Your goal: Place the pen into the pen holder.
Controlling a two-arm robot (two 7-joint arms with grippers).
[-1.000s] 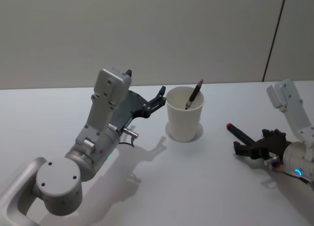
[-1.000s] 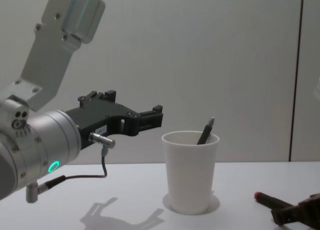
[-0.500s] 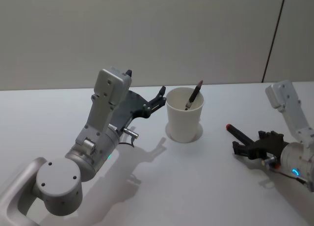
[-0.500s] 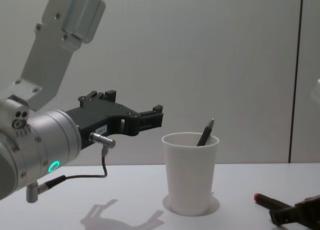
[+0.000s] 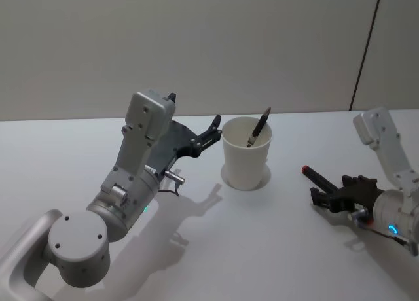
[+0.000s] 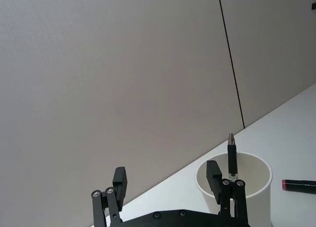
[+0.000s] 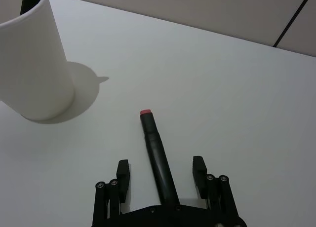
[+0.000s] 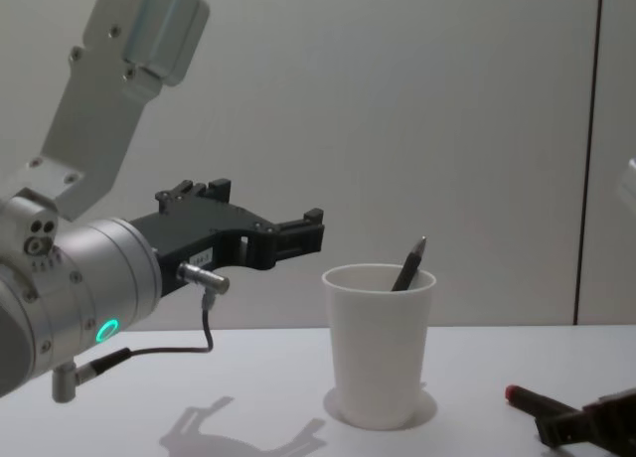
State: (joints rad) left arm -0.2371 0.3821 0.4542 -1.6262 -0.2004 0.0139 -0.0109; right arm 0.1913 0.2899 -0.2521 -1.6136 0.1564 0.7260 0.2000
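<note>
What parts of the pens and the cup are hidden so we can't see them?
- The pen in the cup: its lower end is hidden by the pen holder's wall in the head and chest views.
- The red-tipped pen: its back end is hidden under the right tool, whose fingers are spread either side of it.
- The pen holder: its base is cut off by the picture's lower edge in the left wrist view, beyond the open left tool.

The pen holder (image 5: pixel 246 158) was plain white, unpatterned. The pen (image 5: pixel 259 127) in it was black with a silvery tip. A second pen (image 7: pixel 159 155), at four o'clock from the holder, was black with a red end. Both grippers, left gripper (image 5: pixel 213 129) and right gripper (image 7: pixel 160 174), were black. The surface (image 5: pixel 262 248) was white.
</note>
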